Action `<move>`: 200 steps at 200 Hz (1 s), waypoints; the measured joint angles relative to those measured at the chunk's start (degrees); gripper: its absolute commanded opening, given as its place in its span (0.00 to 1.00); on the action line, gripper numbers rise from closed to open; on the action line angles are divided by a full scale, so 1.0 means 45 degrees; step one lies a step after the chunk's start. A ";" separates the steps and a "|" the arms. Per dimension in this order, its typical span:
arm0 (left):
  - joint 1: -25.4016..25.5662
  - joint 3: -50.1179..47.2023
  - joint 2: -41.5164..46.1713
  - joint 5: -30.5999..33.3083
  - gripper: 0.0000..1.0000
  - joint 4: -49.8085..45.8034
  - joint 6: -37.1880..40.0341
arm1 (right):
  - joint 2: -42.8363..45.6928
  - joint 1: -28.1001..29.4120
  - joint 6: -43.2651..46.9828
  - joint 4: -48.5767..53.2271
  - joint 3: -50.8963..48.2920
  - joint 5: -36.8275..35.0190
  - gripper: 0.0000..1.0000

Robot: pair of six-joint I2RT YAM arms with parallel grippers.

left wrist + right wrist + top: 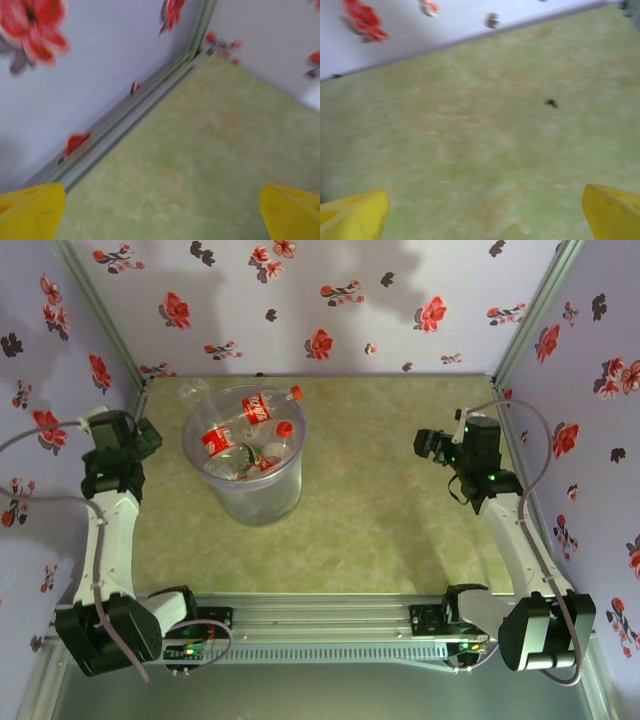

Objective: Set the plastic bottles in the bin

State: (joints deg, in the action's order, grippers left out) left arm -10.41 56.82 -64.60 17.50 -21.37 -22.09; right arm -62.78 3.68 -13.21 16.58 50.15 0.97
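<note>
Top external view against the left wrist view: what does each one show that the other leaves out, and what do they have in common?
The top external view brings the bin with the bottles inside it, and the right arm standing well away from the bin. The left wrist view brings the yellow left fingers close up, spread wide with nothing between them. Both share the green table and the flowered wall.

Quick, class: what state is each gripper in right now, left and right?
Left gripper: open, fingers wide apart, holding nothing.
Right gripper: open, fingers wide apart, holding nothing.
</note>
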 measured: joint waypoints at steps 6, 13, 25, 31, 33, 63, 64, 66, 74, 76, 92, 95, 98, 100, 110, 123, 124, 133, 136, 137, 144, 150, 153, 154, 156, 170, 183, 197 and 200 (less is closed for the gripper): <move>0.0000 -0.0418 -0.0209 0.0087 1.00 0.0253 -0.0073 | -0.0005 -0.0058 0.0068 0.0010 -0.0243 -0.0374 0.99; 0.0000 -0.0918 -0.0408 0.0155 1.00 0.0646 -0.0131 | -0.0024 -0.0126 0.0180 0.0005 -0.0544 -0.0787 0.99; 0.0000 -0.1666 -0.0563 0.0209 1.00 0.1185 -0.0228 | -0.0141 -0.0214 0.0335 -0.0005 -0.0976 -0.1389 0.99; 0.0000 -0.2069 -0.0573 0.0199 1.00 0.1549 -0.0272 | -0.0238 -0.0238 0.0413 -0.0121 -0.1205 -0.1647 0.99; 0.0000 -0.2152 -0.0573 0.0189 1.00 0.1627 -0.0277 | -0.0267 -0.0243 0.0442 -0.0180 -0.1273 -0.1719 0.99; 0.0029 -0.3366 -0.0602 -0.0282 1.00 0.3274 -0.0350 | -0.0860 -0.0243 0.0627 -0.1957 -0.3011 -0.2769 0.99; 0.0034 -0.3385 -0.0607 -0.0291 1.00 0.3308 -0.0345 | -0.0879 -0.0243 0.0622 -0.2001 -0.3050 -0.2788 0.99; 0.0044 -0.3444 -0.0627 -0.0325 1.00 0.3434 -0.0345 | -0.0962 -0.0243 0.0622 -0.2142 -0.3167 -0.2841 0.99; 0.0097 -0.3643 -0.0709 -0.0471 1.00 0.3934 -0.0316 | -0.1239 -0.0243 0.0622 -0.2603 -0.3517 -0.2997 0.99; 0.0107 -0.3696 -0.0738 -0.0495 1.00 0.4070 -0.0306 | -0.1311 -0.0243 0.0622 -0.2710 -0.3589 -0.3041 0.99; 0.0287 -0.4109 -0.0976 -0.0806 1.00 0.5051 -0.0257 | -0.2059 -0.0243 0.0617 -0.3497 -0.3861 -0.3235 0.99; 0.0325 -0.4187 -0.1020 -0.0855 1.00 0.5212 -0.0253 | -0.2200 -0.0243 0.0622 -0.3648 -0.3871 -0.3249 0.99; 0.0355 -0.4260 -0.1064 -0.0908 1.00 0.5357 -0.0248 | -0.2317 -0.0243 0.0622 -0.3784 -0.3876 -0.3274 0.99; 0.0379 -0.4318 -0.1088 -0.0952 1.00 0.5474 -0.0243 | -0.2419 -0.0243 0.0622 -0.3915 -0.3881 -0.3283 0.99; 0.0495 -0.4595 -0.1195 -0.1103 1.00 0.6028 -0.0199 | -0.2793 -0.0243 0.0622 -0.4566 -0.3915 -0.3327 0.99; 0.0656 -0.4959 -0.1297 -0.1248 1.00 0.6761 -0.0049 | -0.3191 -0.0243 0.0641 -0.5513 -0.4061 -0.3381 0.99; 0.0665 -0.4974 -0.1302 -0.1253 1.00 0.6781 -0.0039 | -0.3230 -0.0243 0.0646 -0.5639 -0.4085 -0.3381 0.99; 0.0811 -0.5168 -0.1404 -0.1307 1.00 0.7252 0.0092 | -0.3473 -0.0243 0.0670 -0.6110 -0.4163 -0.3463 0.99; 0.0860 -0.5217 -0.1438 -0.1331 1.00 0.7397 0.0141 | -0.3570 -0.0243 0.0665 -0.6251 -0.4177 -0.3507 0.99; 0.0879 -0.5241 -0.1462 -0.1336 1.00 0.7465 0.0160 | -0.3585 -0.0243 0.0665 -0.6280 -0.4182 -0.3512 0.99; 0.1001 -0.5338 -0.1583 -0.1370 1.00 0.7839 0.0296 | -0.3759 -0.0243 0.0699 -0.6674 -0.4235 -0.3599 0.99; 0.1107 -0.5411 -0.1695 -0.1375 1.00 0.8174 0.0403 | -0.3881 -0.0243 0.0724 -0.7057 -0.4313 -0.3672 0.99; 0.1175 -0.5459 -0.1778 -0.1389 1.00 0.8383 0.0481 | -0.3915 -0.0243 0.0743 -0.7223 -0.4352 -0.3706 0.99; 0.1185 -0.5469 -0.1797 -0.1394 1.00 0.8422 0.0500 | -0.3920 -0.0243 0.0753 -0.7271 -0.4362 -0.3716 0.99; 0.1224 -0.5503 -0.1841 -0.1394 1.00 0.8582 0.0549 | -0.3934 -0.0243 0.0767 -0.7388 -0.4401 -0.3735 0.99; 0.1462 -0.5697 -0.2147 -0.1452 1.00 0.9345 0.0865 | -0.3968 -0.0243 0.0913 -0.8165 -0.4614 -0.3871 0.99; 0.1671 -0.5838 -0.2370 -0.1472 1.00 0.9908 0.1205 | -0.3978 -0.0243 0.1030 -0.8864 -0.4765 -0.3934 0.99; 0.1807 -0.5911 -0.2545 -0.1472 1.00 1.0491 0.1530 | -0.4007 -0.0243 0.1185 -0.9860 -0.5022 -0.3954 0.99; 0.1831 -0.5911 -0.2579 -0.1472 1.00 1.0593 0.1608 | -0.4027 -0.0243 0.1190 -1.0074 -0.5081 -0.3954 0.99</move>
State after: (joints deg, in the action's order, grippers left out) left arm -2.17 30.22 -76.20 10.87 26.30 -14.85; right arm -80.90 2.59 -7.86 -28.75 27.29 -16.82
